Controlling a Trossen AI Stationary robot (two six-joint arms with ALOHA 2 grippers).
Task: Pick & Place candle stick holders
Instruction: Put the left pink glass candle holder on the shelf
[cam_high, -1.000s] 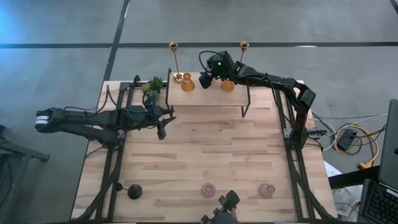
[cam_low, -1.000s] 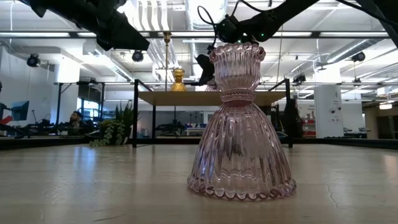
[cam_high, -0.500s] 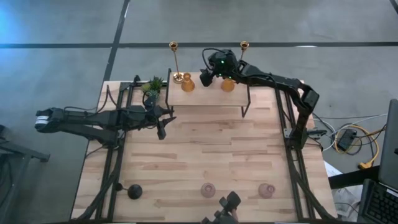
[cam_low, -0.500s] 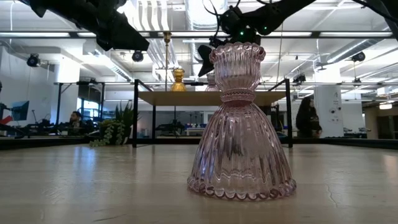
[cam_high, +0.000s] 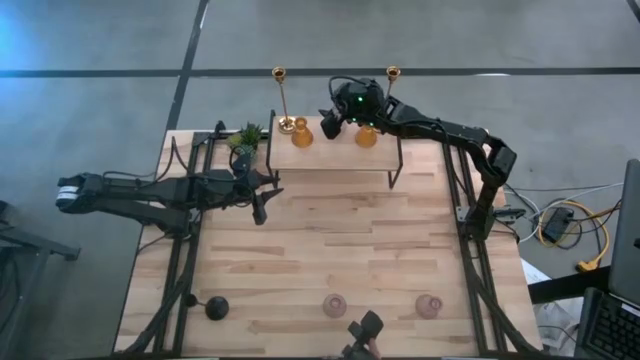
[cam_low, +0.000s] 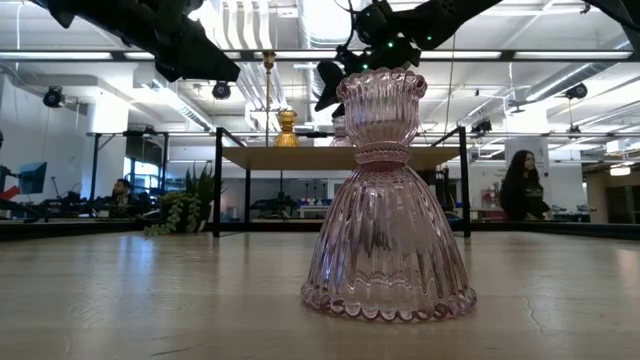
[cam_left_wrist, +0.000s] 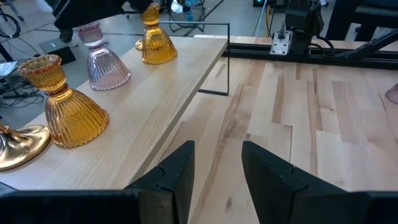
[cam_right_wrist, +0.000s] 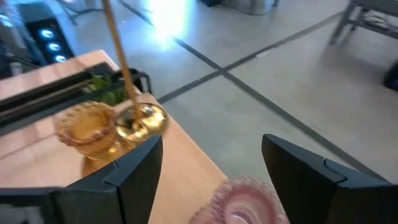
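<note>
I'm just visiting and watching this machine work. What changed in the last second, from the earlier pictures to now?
The right gripper rose and drew back slightly above the pink holder on the shelf, fingers open and off the holder. In the room behind, a person walked toward the right. The left gripper stayed hovering over the table, and every holder kept its place.
</note>
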